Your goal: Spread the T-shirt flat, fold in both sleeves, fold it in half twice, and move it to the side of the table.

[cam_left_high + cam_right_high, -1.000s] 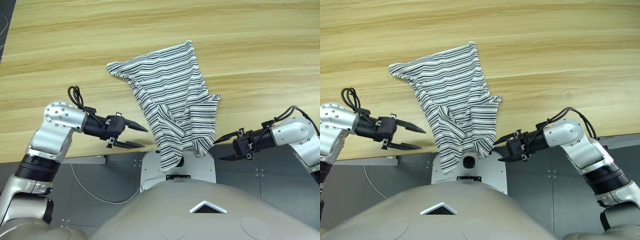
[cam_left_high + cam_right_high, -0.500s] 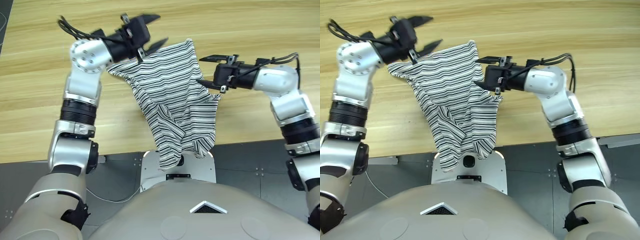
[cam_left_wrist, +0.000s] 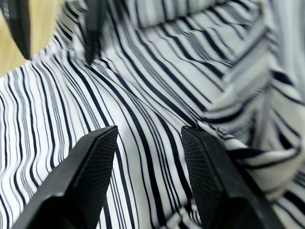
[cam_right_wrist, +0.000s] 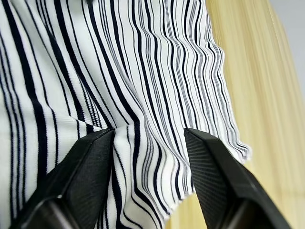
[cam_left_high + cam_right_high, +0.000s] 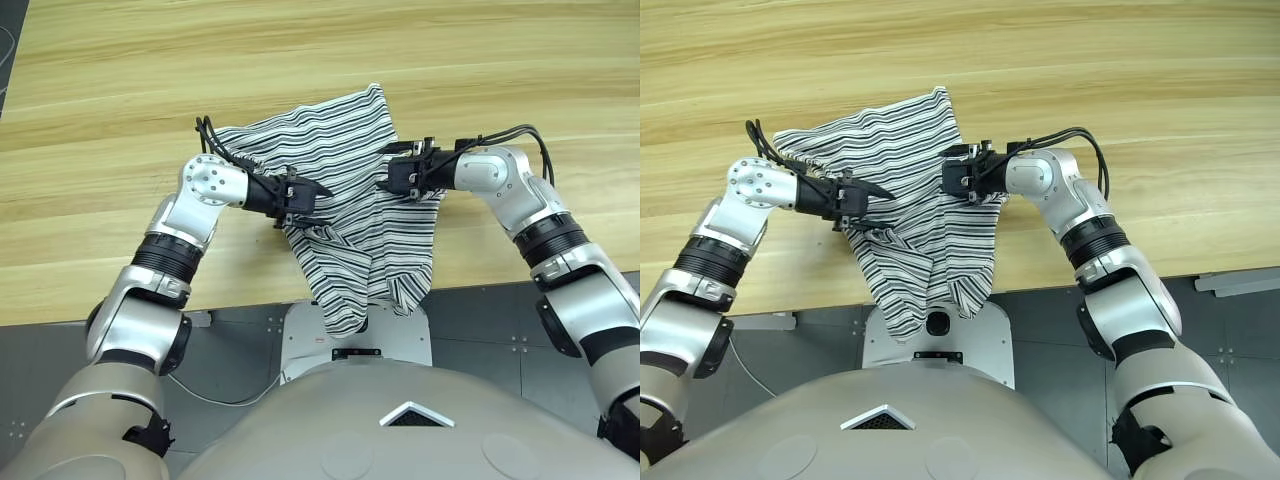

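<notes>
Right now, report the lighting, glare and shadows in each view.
Left eye view: even light, no glare on the table, only faint shade at the edges of the T-shirt. Left wrist view: left pincer dark and matte. Right wrist view: right pincer likewise, fabric bright.

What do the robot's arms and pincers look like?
The left arm and right arm are silver-grey with rounded joints and black ribbed rings. The left gripper and right gripper are black, each with two tapering fingers. Black cables loop beside them.
</notes>
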Motion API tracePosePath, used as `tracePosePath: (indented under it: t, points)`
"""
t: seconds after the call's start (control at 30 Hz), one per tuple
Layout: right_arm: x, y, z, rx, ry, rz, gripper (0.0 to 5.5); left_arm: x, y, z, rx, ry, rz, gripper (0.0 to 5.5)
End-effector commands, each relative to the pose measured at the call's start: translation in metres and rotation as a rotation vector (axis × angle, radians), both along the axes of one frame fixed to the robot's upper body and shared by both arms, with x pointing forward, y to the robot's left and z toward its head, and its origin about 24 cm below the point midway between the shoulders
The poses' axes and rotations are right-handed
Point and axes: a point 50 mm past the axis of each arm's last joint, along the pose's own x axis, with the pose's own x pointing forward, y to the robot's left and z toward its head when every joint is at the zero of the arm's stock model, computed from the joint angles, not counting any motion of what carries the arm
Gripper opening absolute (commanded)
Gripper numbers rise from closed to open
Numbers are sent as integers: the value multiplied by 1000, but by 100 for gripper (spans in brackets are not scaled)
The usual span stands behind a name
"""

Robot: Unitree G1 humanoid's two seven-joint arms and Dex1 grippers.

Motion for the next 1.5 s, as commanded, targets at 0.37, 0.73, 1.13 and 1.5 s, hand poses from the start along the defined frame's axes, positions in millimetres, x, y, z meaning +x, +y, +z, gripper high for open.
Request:
tracePosePath:
  t: [0.37, 0.73, 1.13, 1.5]
  points:
    - [-11, -62, -45, -444, 31, -5, 268, -41, 95, -12, 211, 157, 78, 249]
    - [-3, -53, -44, -416, -26, -14, 268, -18, 111, 54, 6, 101, 157, 249]
    - [-2, -49, -45, -401, -42, -9, 268, 3, 36, 68, -330, -105, 130, 249]
    - [-4, -47, -48, -421, -42, 8, 268, -31, -25, -15, -188, -48, 75, 249]
